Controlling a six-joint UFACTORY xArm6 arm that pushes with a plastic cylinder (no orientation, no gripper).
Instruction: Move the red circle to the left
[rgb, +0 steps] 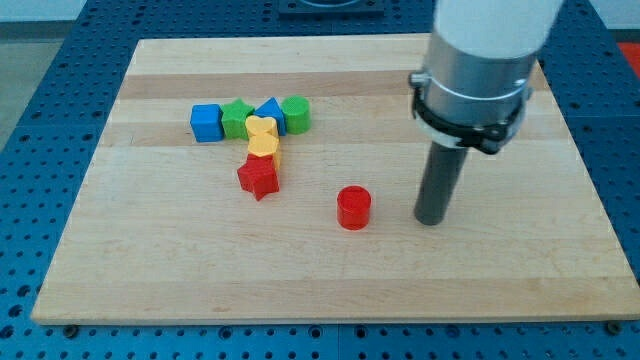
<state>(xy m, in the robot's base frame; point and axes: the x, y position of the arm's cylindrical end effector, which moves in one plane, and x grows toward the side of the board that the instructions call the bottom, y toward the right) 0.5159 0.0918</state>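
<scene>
lining up: my tip (431, 220) stands just right of the red circle (353, 208), not touching; no hand fitted; next, slide left.

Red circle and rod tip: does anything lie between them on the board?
No. In the camera view, only bare wood separates my tip from the red circle, which sits just to the tip's left, not touching it.

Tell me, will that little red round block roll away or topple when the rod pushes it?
Probably neither. The red circle stands on a flat end and looks squat, so it should slide on the wooden board. It may veer sideways if my tip, now to its right, hits off-centre.
</scene>
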